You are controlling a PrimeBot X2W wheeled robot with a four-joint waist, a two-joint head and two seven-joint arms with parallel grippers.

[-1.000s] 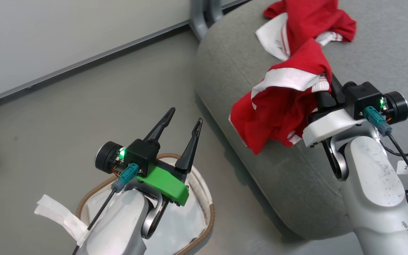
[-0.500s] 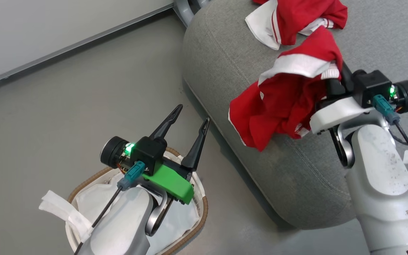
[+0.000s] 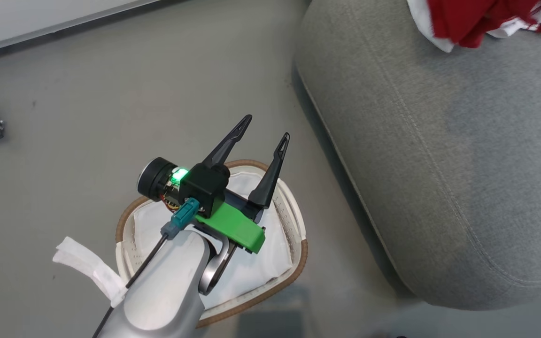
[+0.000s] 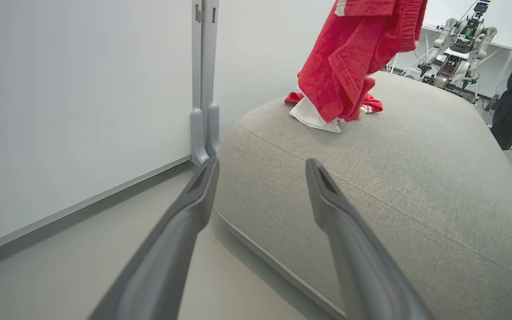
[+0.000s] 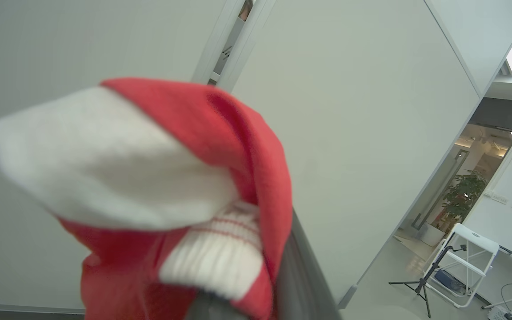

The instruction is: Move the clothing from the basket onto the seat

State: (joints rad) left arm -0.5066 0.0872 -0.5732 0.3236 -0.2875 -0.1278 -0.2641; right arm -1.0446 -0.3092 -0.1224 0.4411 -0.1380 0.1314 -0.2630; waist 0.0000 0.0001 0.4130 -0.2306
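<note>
Grey seat (image 3: 439,164) bears one red garment (image 3: 467,19); right gripper (image 5: 282,284) clamps the second garment (image 5: 247,146) above it. Left gripper (image 3: 268,126) spread, empty, over basket (image 3: 301,234). Judged final placing; next: lower, release.

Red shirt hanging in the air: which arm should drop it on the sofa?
Right. The right gripper is shut on the red garment, which hangs above the seat. The left gripper is open and empty, over the basket and its white liner.
</note>
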